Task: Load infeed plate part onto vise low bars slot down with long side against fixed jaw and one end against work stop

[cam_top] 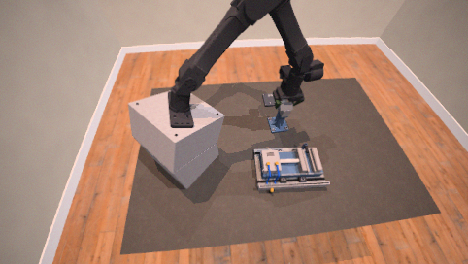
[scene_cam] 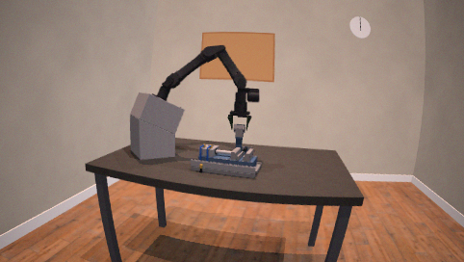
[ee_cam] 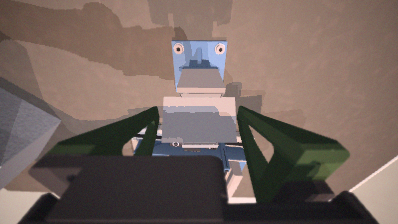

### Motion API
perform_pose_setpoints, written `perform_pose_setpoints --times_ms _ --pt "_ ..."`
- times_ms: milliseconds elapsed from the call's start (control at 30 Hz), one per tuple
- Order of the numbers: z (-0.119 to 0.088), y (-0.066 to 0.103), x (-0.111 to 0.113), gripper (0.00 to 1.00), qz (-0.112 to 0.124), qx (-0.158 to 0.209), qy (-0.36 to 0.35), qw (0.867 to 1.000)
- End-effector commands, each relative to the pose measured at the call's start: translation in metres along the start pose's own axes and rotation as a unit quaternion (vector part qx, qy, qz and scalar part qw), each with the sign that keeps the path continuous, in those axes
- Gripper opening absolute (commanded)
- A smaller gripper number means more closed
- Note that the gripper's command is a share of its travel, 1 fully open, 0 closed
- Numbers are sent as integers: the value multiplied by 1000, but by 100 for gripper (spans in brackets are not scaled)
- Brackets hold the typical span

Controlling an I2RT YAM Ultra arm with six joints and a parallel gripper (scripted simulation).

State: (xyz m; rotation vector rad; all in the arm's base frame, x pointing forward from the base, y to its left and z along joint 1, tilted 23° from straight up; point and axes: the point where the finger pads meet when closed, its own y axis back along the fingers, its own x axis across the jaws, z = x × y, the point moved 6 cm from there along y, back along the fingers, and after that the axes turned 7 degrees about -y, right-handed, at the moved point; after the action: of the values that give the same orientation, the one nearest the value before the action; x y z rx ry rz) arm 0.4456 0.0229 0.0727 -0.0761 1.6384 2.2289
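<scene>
The part [cam_top: 285, 109] [scene_cam: 239, 130] [ee_cam: 200, 127], a pale grey block, rests on the blue V-block [cam_top: 278, 127] [scene_cam: 239, 144] [ee_cam: 187, 60] behind the vise. My gripper [cam_top: 286, 104] [scene_cam: 239, 125] [ee_cam: 198, 111] hangs straight over it. Its green fingers stand open on either side of the part with gaps showing, not pressing on it. The vise [cam_top: 296, 183] [scene_cam: 226, 166] sits open nearer the front, with the air cylinder and blue hoses at its left end. The small grey infeed plate [cam_top: 268, 99] lies bare behind the V-block. I cannot see the part's slot.
The arm's grey pedestal [cam_top: 170, 141] [scene_cam: 151, 127] [ee_cam: 20, 125] stands to the left of the vise. Everything sits on a dark table top [cam_top: 369, 160] [scene_cam: 298, 175]. A small yellow knob [cam_top: 272, 190] sticks out at the vise's front.
</scene>
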Motion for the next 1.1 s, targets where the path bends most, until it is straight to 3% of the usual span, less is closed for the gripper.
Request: perform_pose_setpoints --times_ms 0,433,1067 --pt "6 9 -7 81 -13 26 -2 1000" --pt "6 2 -5 81 -13 96 -10 995" --pt "23 -3 -2 81 -24 190 -4 981"
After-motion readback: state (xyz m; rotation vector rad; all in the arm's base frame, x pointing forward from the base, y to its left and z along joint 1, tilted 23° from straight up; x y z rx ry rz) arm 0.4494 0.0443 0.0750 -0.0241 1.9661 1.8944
